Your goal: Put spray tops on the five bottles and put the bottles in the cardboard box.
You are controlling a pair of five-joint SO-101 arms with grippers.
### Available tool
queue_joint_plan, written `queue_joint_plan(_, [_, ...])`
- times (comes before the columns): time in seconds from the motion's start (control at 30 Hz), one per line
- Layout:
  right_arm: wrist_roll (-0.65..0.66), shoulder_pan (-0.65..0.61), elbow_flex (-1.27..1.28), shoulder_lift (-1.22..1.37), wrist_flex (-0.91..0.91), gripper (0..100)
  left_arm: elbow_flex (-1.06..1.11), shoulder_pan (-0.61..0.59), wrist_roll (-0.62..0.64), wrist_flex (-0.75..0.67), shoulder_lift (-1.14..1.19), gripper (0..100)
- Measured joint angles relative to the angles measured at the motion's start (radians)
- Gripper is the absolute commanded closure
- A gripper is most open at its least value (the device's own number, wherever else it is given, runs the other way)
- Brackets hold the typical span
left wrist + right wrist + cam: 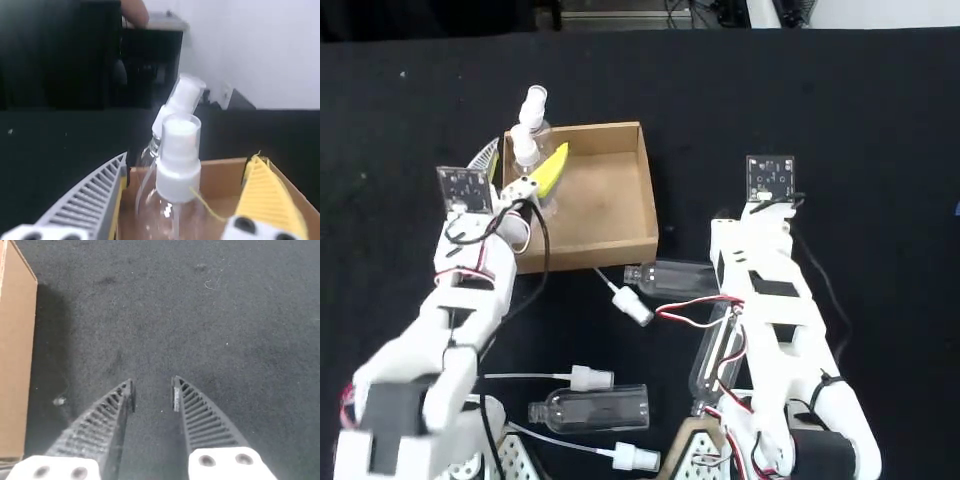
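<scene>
- Left gripper [527, 160]: I log it wide open, grey finger on one side and yellow finger on the other, straddling a bottle without closing on it.
- Nearer capped bottle [177, 165]: clear, upright, white spray top fitted, long axis vertical; it stands in the far corner of the cardboard box [620, 215] on the left arm's side.
- Second capped bottle [533, 103]: just behind the first, top fitted and leaning slightly; I cannot tell whether it stands inside that corner or just outside it.
- Cardboard box, contents: the nearer capped bottle; bare floor elsewhere.
- Right gripper [152, 390]: fingers part open, holding nothing, above the black table [880, 120] beside the box.
- Bare bottle A [672, 278]: lying near the box's corner, long axis across the table, neck towards the left arm's side.
- Bare bottle B [590, 408]: lying between the arm bases, same heading.
- Bare bottle C [713, 352]: lying alongside the right arm, partly under its wires.
- Loose spray tops, three, each with a thin tube: [634, 307], [592, 378], [636, 459].
</scene>
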Motion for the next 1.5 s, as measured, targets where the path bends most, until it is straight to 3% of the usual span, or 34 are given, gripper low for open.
queue_joint_plan(0.37, [0.000,0.000,0.000,0.000,0.000,89.9,0.060,0.000,0.000,0.606,-0.463,68])
queue_joint_plan(0.47, [0.000,0.000,0.000,0.000,0.000,89.9,0.061,0.000,0.000,0.775,-0.582,78])
queue_joint_plan(0.6, [0.000,0.000,0.000,0.000,0.000,89.9,0.061,0.000,0.000,0.973,-0.721,99])
queue_joint_plan(0.7, [0.000,0.000,0.000,0.000,0.000,89.9,0.061,0.000,0.000,1.091,-0.807,92])
queue_joint_plan(0.87, [0.000,0.000,0.000,0.000,0.000,89.9,0.061,-0.002,0.002,1.247,-0.887,97])
queue_joint_plan(1.17, [0.000,0.000,0.000,0.000,0.000,89.9,-0.126,0.003,0.339,1.498,-0.752,97])
queue_joint_plan(1.5, [0.000,0.000,0.000,0.000,0.000,89.9,-0.364,0.078,0.362,1.588,-0.379,97])
